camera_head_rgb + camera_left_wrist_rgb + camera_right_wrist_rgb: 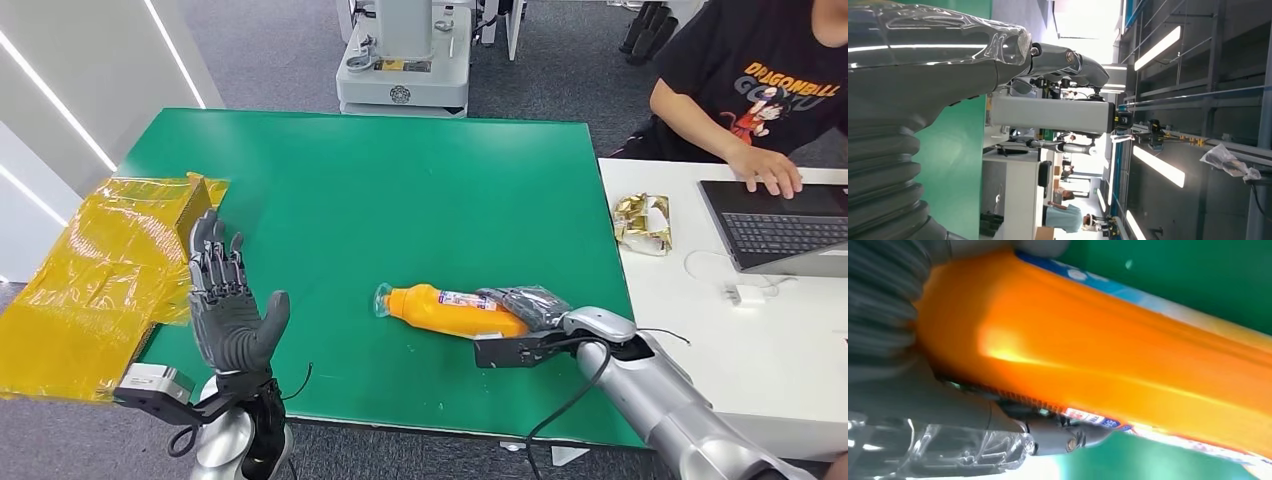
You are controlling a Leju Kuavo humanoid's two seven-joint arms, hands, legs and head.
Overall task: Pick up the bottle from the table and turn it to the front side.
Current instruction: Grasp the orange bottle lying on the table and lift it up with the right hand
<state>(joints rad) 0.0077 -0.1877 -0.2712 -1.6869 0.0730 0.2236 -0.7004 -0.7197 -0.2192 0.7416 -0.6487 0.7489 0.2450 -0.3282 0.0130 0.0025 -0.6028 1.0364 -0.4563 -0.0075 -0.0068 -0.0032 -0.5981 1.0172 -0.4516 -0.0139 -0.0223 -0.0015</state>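
Observation:
An orange bottle (pixel 447 309) with a clear cap and a printed label lies on its side on the green table (pixel 380 190), cap end pointing left. My right hand (pixel 530 305) wraps around its base end and grips it. Close up in the right wrist view, the bottle's orange body (pixel 1108 350) runs past my thumb (pixel 1063 437), with the label edge showing. My left hand (pixel 228 305) is raised at the table's front left, upright, fingers spread and holding nothing; its thumb (pixel 1068 62) shows in the left wrist view.
Yellow plastic sheeting (pixel 95 275) covers a box at the left edge of the table. A white desk (pixel 700 300) adjoins on the right with a laptop (pixel 780 225), a gold wrapper (pixel 642 222) and a seated person's hand (pixel 765 168). A machine base (pixel 403 60) stands behind.

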